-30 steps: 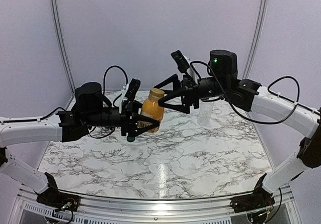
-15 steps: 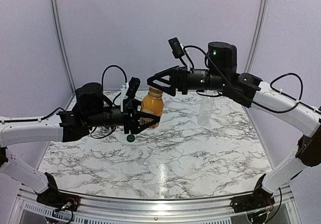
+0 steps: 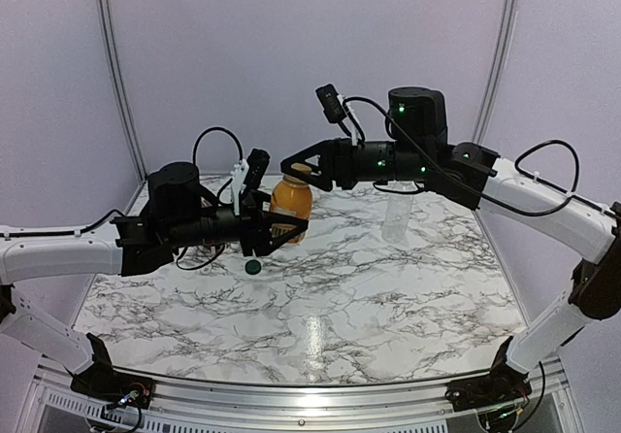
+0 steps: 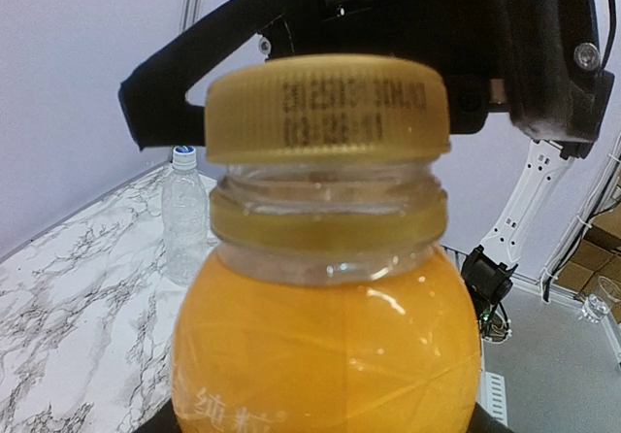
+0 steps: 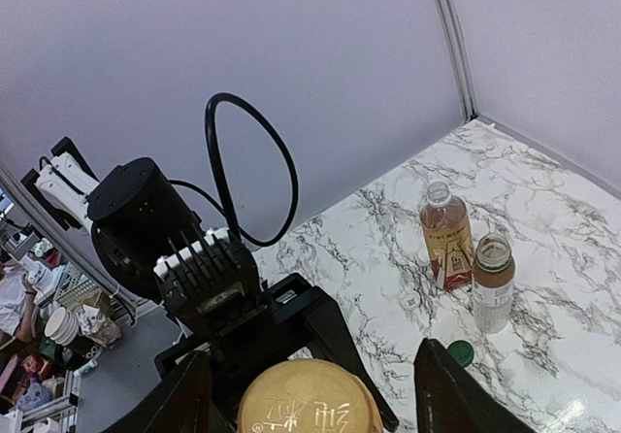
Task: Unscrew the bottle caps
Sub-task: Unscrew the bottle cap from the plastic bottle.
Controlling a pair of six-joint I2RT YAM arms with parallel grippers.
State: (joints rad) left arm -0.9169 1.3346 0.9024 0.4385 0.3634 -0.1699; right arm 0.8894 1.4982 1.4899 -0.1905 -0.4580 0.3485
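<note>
Left hand (image 3: 275, 227) grips the full orange juice bottle (image 3: 290, 203): likely heavy, slick, squeezable. Right hand (image 3: 296, 169) open astride the orange cap (image 4: 328, 108), unclamped; pinch its rim.

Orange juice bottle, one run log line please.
left gripper: holding orange juice bottle | right gripper: open around orange cap | cap: on

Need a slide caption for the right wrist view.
Right tool straddles the orange cap of the juice bottle held by the left tool.
</note>
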